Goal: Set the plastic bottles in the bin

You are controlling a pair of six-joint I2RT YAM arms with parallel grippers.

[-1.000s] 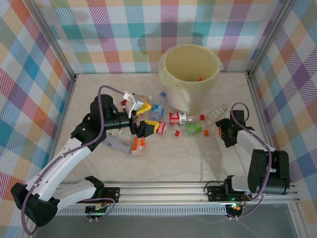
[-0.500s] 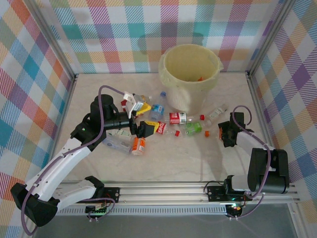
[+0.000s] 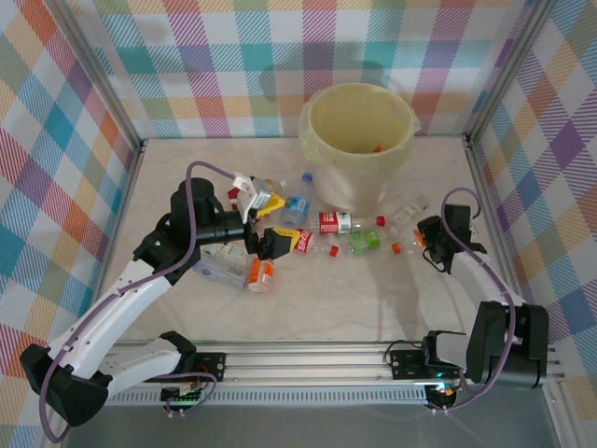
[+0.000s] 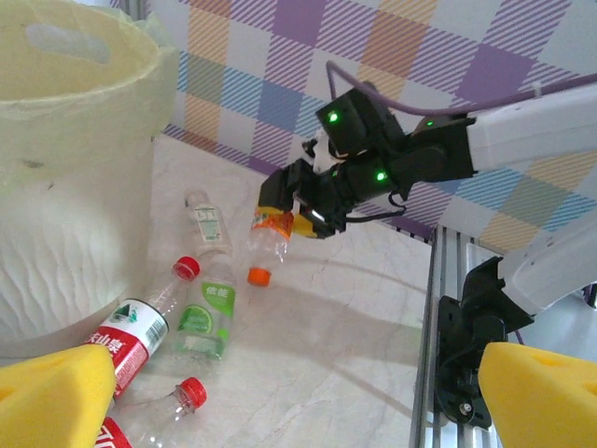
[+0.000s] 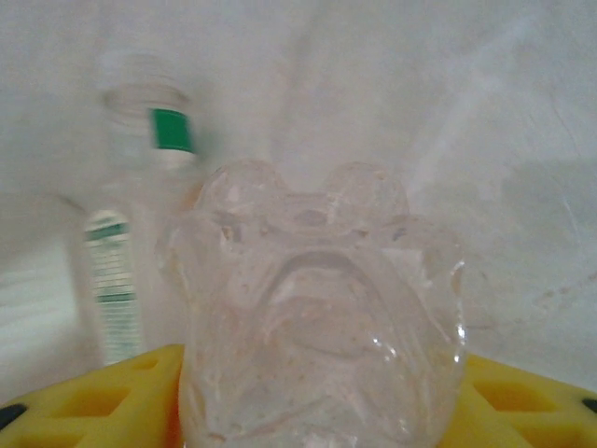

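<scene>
Right hand [image 4: 285, 213] grasps clear orange-labelled plastic bottle [image 4: 269, 233] by its base, looks light and crushable; left hand [image 3: 269, 245] released.

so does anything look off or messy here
Nothing spilled. The odd part is the mess: bottles lie on their sides across the table in front of the bin, and some look crushed. The right gripper grips an orange-label bottle by its base, cap pointing down.
</scene>
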